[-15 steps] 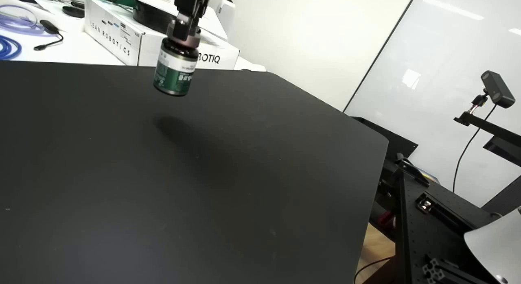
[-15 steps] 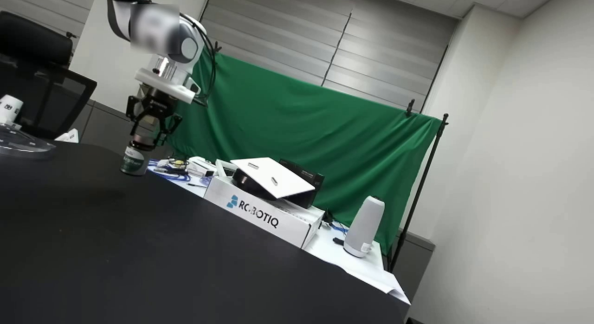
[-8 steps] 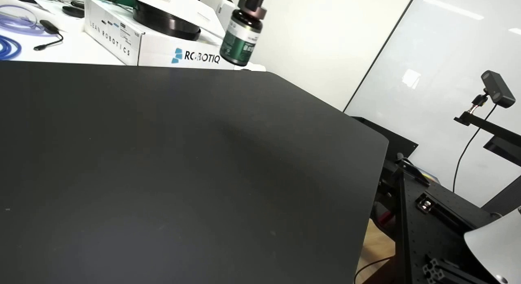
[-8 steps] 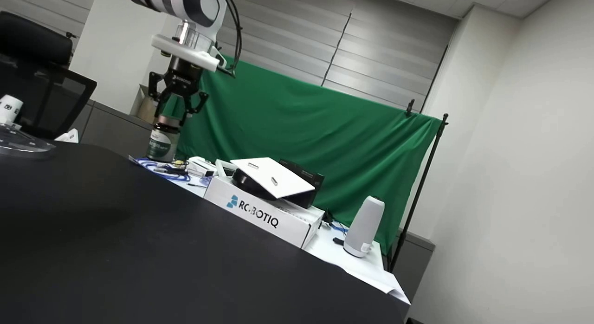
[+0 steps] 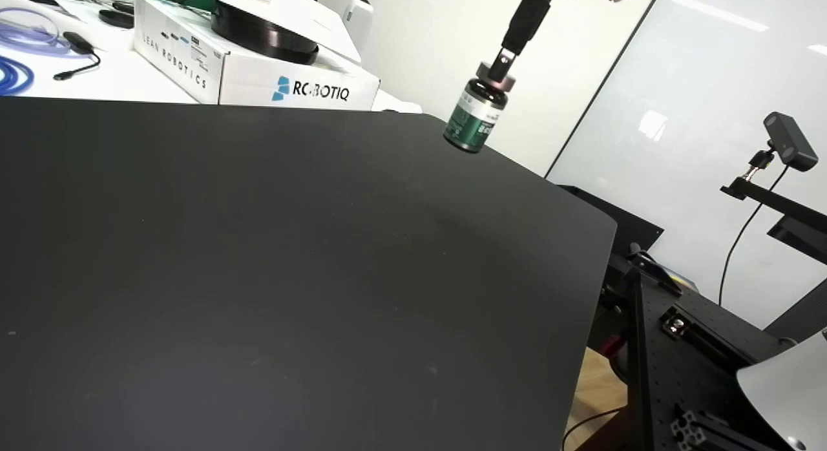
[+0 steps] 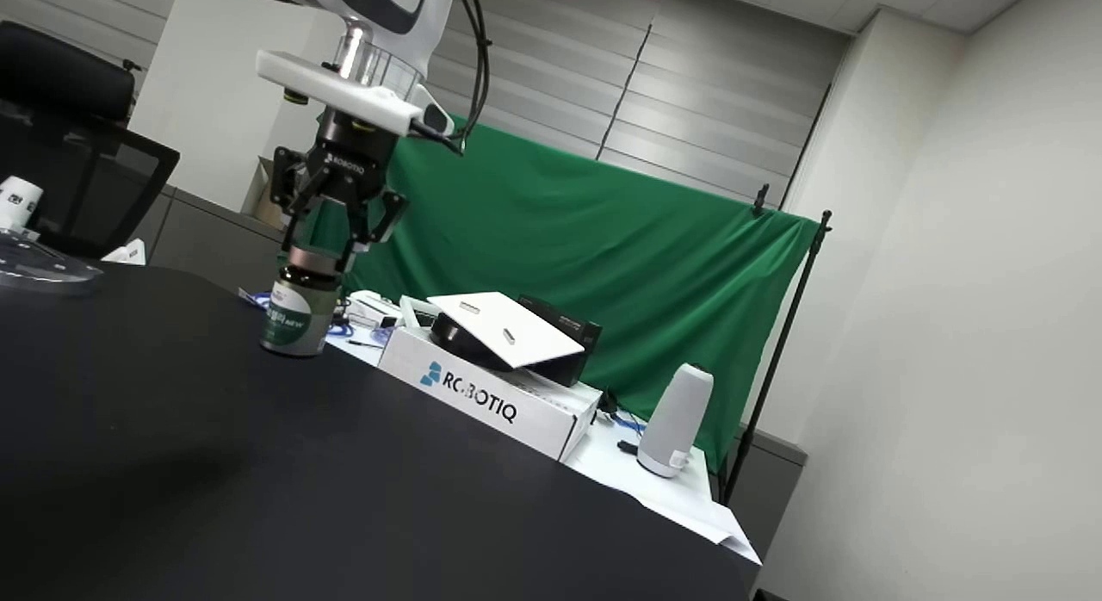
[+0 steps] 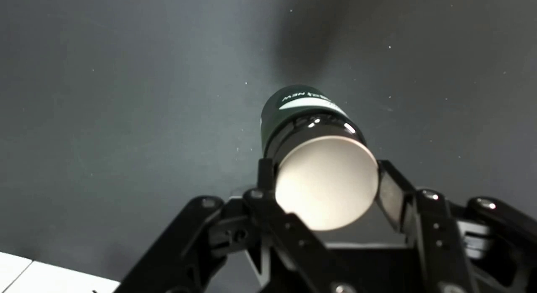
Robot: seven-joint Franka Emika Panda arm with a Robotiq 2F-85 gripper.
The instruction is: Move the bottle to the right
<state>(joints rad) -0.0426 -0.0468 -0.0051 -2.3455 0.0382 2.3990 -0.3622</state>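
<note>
My claw (image 7: 326,179) pinches the bottle (image 5: 477,115) by its cap (image 7: 329,200); the fingers (image 7: 267,175) bear on opposite sides. The cap is a flat round disc, matte and pinkish beige in the wrist view. Adjoining it, the neck (image 7: 300,132) is dark and glossy, with bright highlights. The body (image 6: 295,325) is a squat cylinder wrapped in a printed green-and-white label (image 5: 470,125).

The bottle hangs cap uppermost, clear of the tabletop (image 5: 258,276), at 1 o'clock from the centre of an exterior view. In the wrist view, its body extends toward 11 o'clock from the cap, and a soft shadow (image 7: 306,41) lies at 12 o'clock. The tabletop is smooth, black and speckled.

Containers: the bottle's dark wall hides its contents. In an exterior view, at 4 o'clock from the bottle, a white carton (image 6: 482,394) marked ROBOTIQ carries a round black part (image 6: 454,336) with a tilted white plate (image 6: 534,338) over it.
</note>
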